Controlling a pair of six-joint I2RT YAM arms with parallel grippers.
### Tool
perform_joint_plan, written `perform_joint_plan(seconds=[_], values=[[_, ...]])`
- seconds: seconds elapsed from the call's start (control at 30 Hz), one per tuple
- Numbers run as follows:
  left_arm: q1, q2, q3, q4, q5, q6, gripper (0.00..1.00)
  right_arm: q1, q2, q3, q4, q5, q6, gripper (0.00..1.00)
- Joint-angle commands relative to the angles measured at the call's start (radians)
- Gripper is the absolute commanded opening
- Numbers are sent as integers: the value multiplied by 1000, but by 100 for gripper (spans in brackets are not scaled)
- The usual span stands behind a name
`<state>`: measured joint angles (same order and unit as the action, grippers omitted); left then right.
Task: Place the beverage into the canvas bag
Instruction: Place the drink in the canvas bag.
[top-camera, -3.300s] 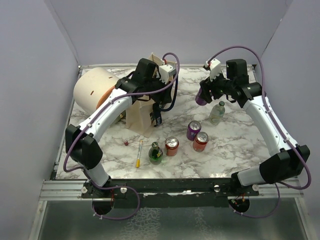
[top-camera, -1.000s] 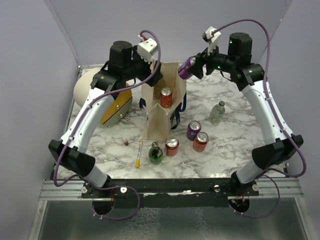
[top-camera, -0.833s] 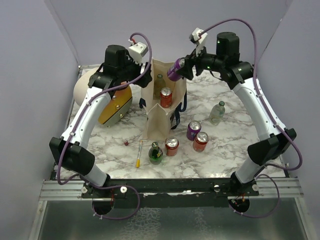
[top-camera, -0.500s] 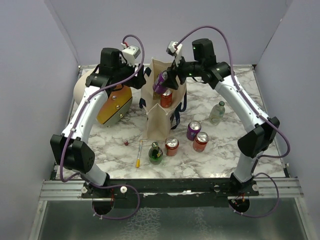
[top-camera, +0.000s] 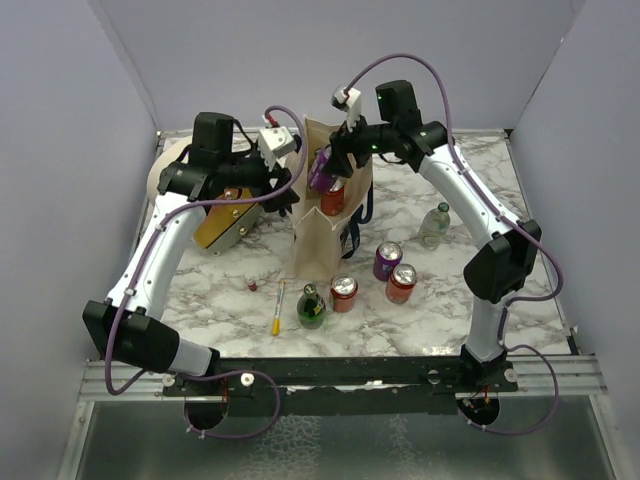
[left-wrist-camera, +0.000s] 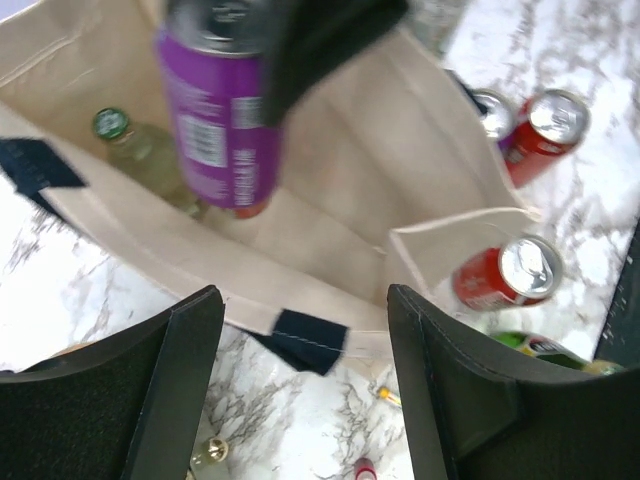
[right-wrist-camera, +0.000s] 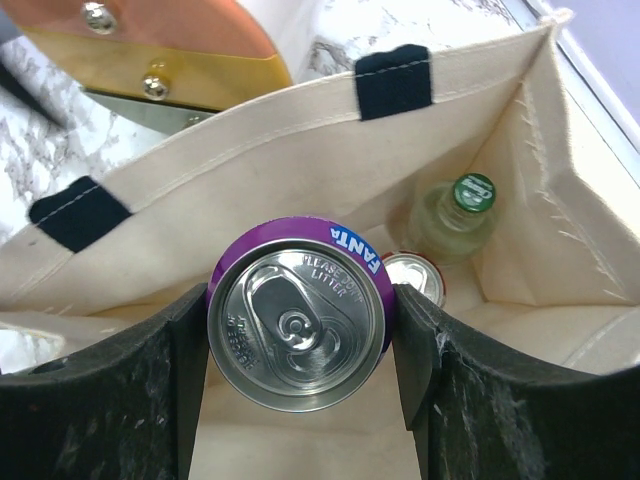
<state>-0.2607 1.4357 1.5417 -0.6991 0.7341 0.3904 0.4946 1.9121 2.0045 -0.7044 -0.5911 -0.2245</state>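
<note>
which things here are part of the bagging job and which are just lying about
Job: held can, right pincer, bag, bagged bottle, bagged red can.
Lying about, for now: drum, pen, green bottle, clear bottle, purple can, front red can, right red can.

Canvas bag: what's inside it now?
A green-capped bottle and a red can; the purple can in the right gripper covers part of the canvas bag.

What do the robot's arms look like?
The left arm and right arm are white tubes with chunky black joints. A purple cable loops along each. The left hand and right hand are black with two wide flat fingers. A small white box sits near each wrist.
</note>
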Motion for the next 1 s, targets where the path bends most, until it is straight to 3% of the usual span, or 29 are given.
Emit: perform_joint_plan(seconds=[0.0,0.27,0.73,0.97], values=[[-74,-51,-18,-149,103,187,69,-30,36,92,79,-13,36,1],[-207,-9,-5,-183,40,212,70,-30,34,70,92,-47,4,1],[-211,-6,-35,-47,-53,176,70,-34,-1,2,95,-77,-13,1],[-210,-5,-65,-60,-85,186,66,-39,6,12,92,-83,-12,1]])
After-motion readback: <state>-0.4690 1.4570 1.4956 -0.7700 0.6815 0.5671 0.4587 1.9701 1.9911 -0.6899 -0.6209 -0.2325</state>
